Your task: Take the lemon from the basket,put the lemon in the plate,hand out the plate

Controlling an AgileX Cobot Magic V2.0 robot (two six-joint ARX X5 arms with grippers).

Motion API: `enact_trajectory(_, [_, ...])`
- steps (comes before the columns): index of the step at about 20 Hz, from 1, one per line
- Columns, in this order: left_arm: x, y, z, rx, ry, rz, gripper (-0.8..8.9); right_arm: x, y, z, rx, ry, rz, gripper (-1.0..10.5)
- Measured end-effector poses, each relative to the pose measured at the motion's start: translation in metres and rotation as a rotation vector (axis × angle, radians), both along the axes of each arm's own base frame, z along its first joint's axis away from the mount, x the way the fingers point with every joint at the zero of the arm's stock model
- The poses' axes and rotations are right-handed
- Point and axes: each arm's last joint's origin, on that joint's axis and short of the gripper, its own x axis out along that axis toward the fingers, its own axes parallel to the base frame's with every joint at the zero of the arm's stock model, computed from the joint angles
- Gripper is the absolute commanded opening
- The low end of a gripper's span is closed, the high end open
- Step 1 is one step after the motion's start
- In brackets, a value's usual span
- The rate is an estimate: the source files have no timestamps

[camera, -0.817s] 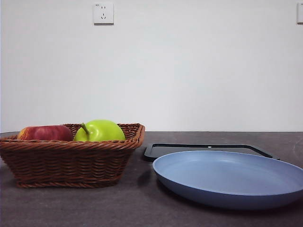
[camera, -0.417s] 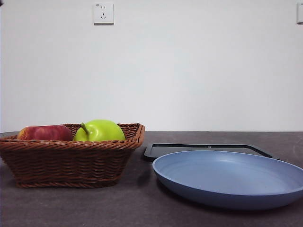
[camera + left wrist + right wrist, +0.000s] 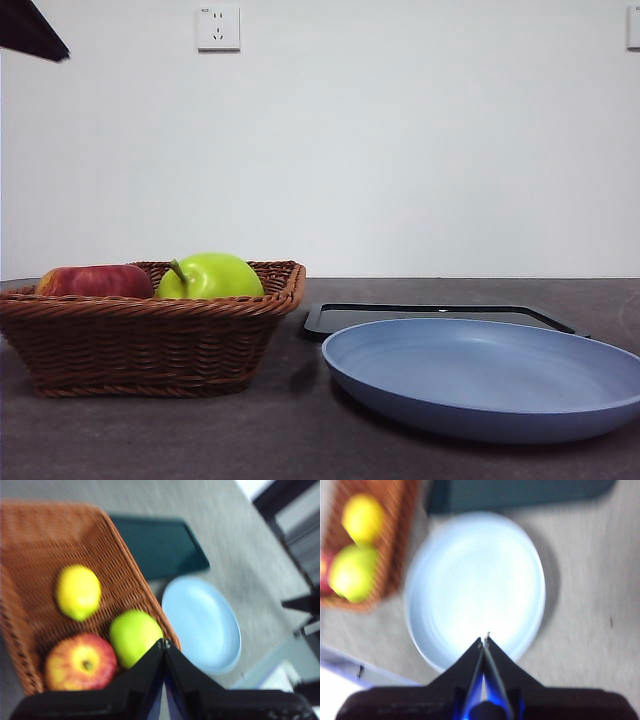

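None of the three steps is done: the small yellow lemon (image 3: pixel 78 592) lies in the brown woven wicker basket (image 3: pixel 127 587), the wide blue plate (image 3: pixel 475 583) sits empty beside it, and both the left gripper (image 3: pixel 164 645) and right gripper (image 3: pixel 484 641) hang above, jaws pressed together on nothing.

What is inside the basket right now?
The basket holds the lemon, a green apple and a red apple. The front view hides the lemon behind the rim.
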Motion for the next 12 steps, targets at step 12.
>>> enact_trajectory(12, [-0.001, -0.016, -0.003, 0.040, 0.001, -0.067, 3.41, 0.045, 0.012, -0.046, -0.157, 0.172, 0.014, 2.8])
